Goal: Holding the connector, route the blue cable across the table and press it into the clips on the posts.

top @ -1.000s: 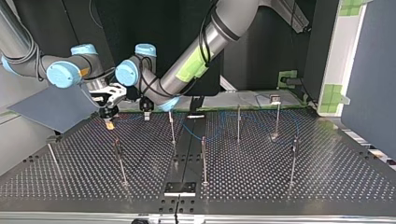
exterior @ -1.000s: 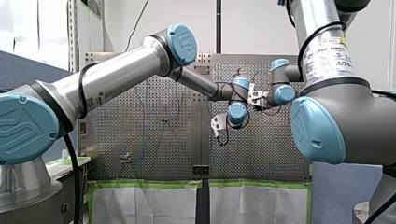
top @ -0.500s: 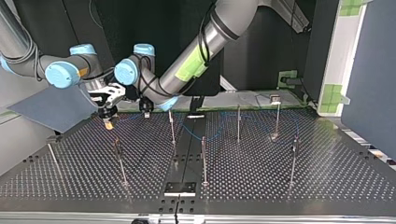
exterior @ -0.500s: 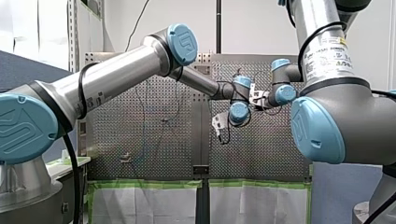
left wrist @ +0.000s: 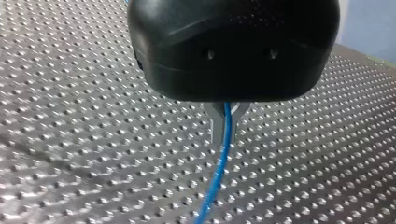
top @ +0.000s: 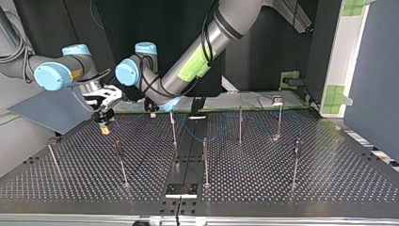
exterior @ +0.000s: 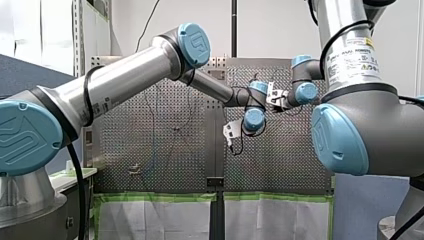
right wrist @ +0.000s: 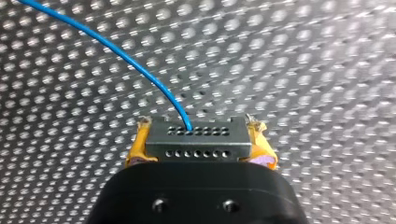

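My right gripper (right wrist: 196,140) pinches the connector (right wrist: 196,135) between its yellow pads (right wrist: 137,144), low over the table (right wrist: 327,70).
The blue cable (right wrist: 116,51) runs on through my left gripper (left wrist: 225,122), whose metal fingers (left wrist: 215,125) seem pressed onto it, though the housing hides much. I would draw it taut and low toward the nearest post (top: 173,127), without twisting the connector.
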You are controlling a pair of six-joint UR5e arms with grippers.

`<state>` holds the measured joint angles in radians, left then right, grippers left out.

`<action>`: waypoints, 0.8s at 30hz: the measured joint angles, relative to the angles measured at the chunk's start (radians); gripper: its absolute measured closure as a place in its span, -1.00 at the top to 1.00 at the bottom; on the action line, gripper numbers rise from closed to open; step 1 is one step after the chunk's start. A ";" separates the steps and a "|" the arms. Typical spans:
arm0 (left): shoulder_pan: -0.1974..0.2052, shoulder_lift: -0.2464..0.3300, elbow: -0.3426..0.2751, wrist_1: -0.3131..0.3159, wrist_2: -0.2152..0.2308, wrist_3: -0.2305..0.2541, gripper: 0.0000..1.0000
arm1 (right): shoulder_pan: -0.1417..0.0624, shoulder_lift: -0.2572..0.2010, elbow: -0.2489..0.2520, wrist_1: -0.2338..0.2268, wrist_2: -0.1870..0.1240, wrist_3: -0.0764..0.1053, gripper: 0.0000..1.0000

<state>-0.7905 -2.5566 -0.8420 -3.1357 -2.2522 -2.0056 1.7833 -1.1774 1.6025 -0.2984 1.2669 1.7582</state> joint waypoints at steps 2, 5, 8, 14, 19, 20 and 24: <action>0.000 0.019 0.000 -0.019 -0.005 -0.002 -0.97 | -0.001 -0.020 -0.002 0.003 -0.004 0.012 -1.00; 0.001 0.048 0.000 -0.047 -0.010 -0.003 -0.97 | -0.002 -0.050 -0.010 0.014 -0.021 0.028 -1.00; 0.001 0.069 0.000 -0.060 -0.012 -0.004 -0.97 | -0.004 -0.077 -0.025 0.029 -0.042 0.047 -1.00; -0.002 0.084 0.000 -0.075 -0.014 -0.004 -0.97 | -0.008 -0.130 -0.041 0.054 -0.060 0.066 -1.00; -0.008 0.105 0.000 -0.082 -0.028 -0.004 -0.97 | -0.009 -0.166 -0.044 0.070 -0.069 0.067 -1.00; -0.010 0.112 0.000 -0.083 -0.033 -0.005 -0.97 | -0.009 -0.171 -0.044 0.073 -0.071 0.067 -1.00; -0.013 0.134 0.000 -0.083 -0.043 -0.005 -0.97 | -0.009 -0.177 -0.044 0.081 -0.073 0.068 -1.00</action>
<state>-0.8033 -2.4224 -0.8420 -3.2185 -2.2954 -2.0106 1.7744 -1.3542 1.5582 -0.2173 1.1941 1.8257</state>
